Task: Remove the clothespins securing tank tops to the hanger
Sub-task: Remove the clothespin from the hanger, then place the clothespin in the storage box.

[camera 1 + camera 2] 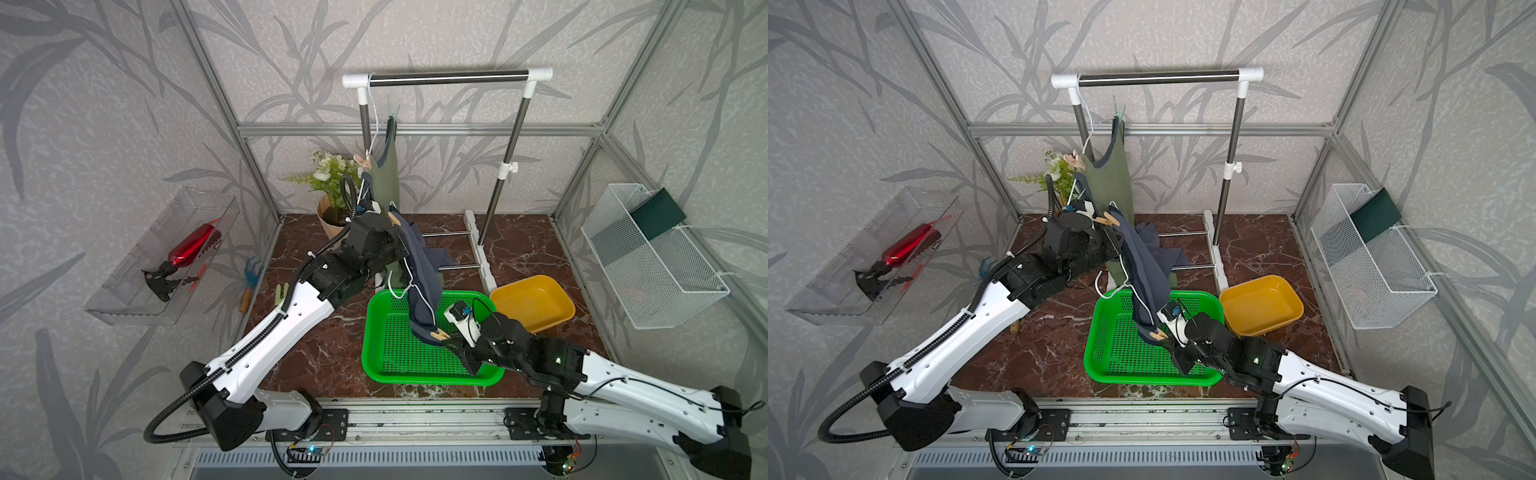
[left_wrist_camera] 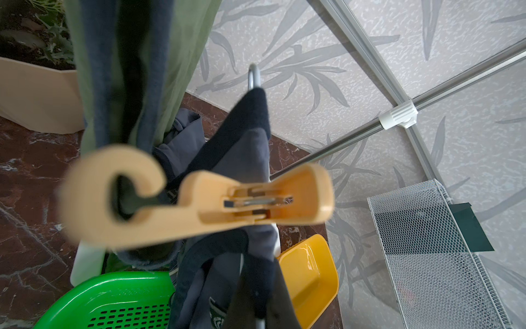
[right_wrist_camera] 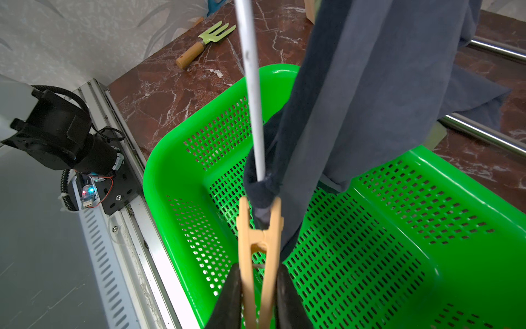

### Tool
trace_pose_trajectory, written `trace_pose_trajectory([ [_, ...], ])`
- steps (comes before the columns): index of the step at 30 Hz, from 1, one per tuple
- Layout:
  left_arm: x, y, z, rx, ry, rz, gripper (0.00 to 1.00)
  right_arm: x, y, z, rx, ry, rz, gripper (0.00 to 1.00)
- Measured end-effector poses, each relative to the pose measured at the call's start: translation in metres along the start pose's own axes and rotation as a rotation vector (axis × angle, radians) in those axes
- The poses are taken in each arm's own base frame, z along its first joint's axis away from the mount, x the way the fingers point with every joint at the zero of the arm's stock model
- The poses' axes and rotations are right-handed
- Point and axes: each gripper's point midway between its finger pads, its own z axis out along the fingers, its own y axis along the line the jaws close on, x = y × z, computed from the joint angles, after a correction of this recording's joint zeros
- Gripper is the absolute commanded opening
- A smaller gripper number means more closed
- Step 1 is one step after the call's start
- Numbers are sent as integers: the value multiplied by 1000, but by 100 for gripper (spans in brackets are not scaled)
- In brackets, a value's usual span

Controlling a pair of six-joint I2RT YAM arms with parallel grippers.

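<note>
Right tool (image 3: 259, 270) pinching the lower clothespin (image 3: 260, 242), pin not off yet.
Risks as we judge them: the pin's jaws bite the navy tank top (image 3: 355, 99) strap and the white hanger (image 3: 252, 85) tip, so pulling before they spread would drag cloth and hanger along. The fingers (image 3: 230, 299) press smooth tapered prongs, so the pin could squirt out. Right tool is narrowed onto both prongs, over the near-right part of the green basket (image 3: 159, 171). Left tool (image 1: 395, 235) is clenched beside the upper clothespin (image 1: 392, 217), farther back; we cannot tell what it grips. A third pin (image 1: 363, 161) holds the olive tank top (image 1: 386, 187) at the far rack (image 1: 449, 77).
</note>
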Motion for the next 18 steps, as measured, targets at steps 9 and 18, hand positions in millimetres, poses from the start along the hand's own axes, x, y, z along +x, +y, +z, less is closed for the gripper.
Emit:
trace_pose_trajectory([
  [9, 0, 0, 0, -2, 0, 1, 0, 9, -5, -6, 23, 28, -3, 6],
  [18, -1, 2, 0, -6, -1, 2, 0, 5, -59, -69, 231, -81, 81, 2],
])
